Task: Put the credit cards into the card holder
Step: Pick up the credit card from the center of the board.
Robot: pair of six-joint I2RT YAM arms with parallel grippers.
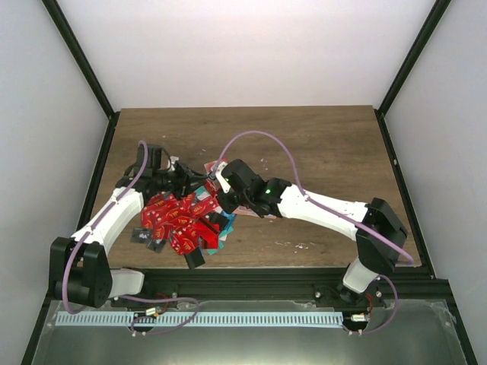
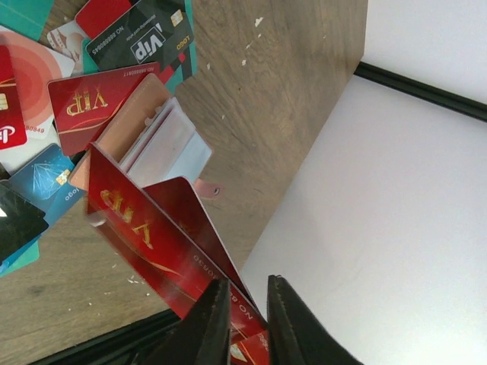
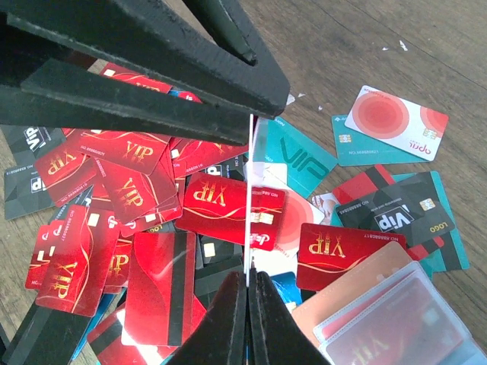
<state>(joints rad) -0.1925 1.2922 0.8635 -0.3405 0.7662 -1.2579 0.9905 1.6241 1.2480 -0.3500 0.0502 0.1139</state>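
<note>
Nearest, the left gripper (image 2: 247, 283) was closing on a red VIP card (image 2: 152, 228), held slanted above the wooden table (image 1: 319, 144). The right gripper (image 3: 249, 277) had its jaws pressed together on a thin card (image 3: 249, 198) seen edge-on. Beneath them lay a heap of credit cards (image 1: 179, 228), mostly red, some teal and black. At the heap's far edge, the salmon card holder (image 3: 358, 280) lay open on the table, its clear sleeves (image 3: 411, 319) showing.
</note>
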